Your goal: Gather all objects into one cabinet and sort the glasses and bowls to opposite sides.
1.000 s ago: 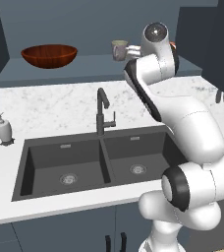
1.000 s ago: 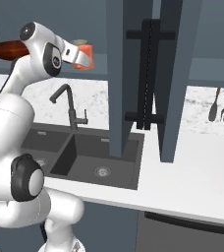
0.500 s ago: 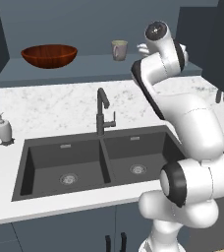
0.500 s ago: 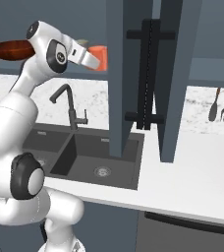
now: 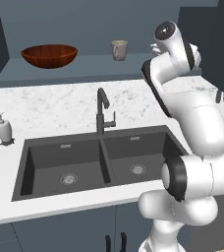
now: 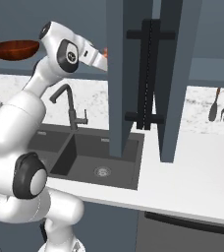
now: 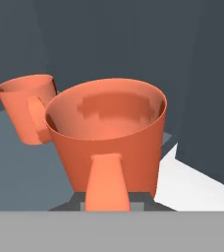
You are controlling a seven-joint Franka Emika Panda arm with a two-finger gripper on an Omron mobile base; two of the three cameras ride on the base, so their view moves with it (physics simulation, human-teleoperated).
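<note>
Far left on cabinet shelf [image 5: 45,74]: reddish-brown wooden bowl [image 5: 49,55]. Further right on same shelf: grey-beige mug [image 5: 119,49], upright. Right of it: gripper [image 7: 109,199] raised at shelf height, jaws clenched on orange mug [image 7: 109,135] by its handle. Beside it in hand view: second orange cup [image 7: 28,106], resting on shelf floor.

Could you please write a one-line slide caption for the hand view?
Gripper shut on an orange mug, carried toward a second orange mug on the cabinet shelf.
</note>
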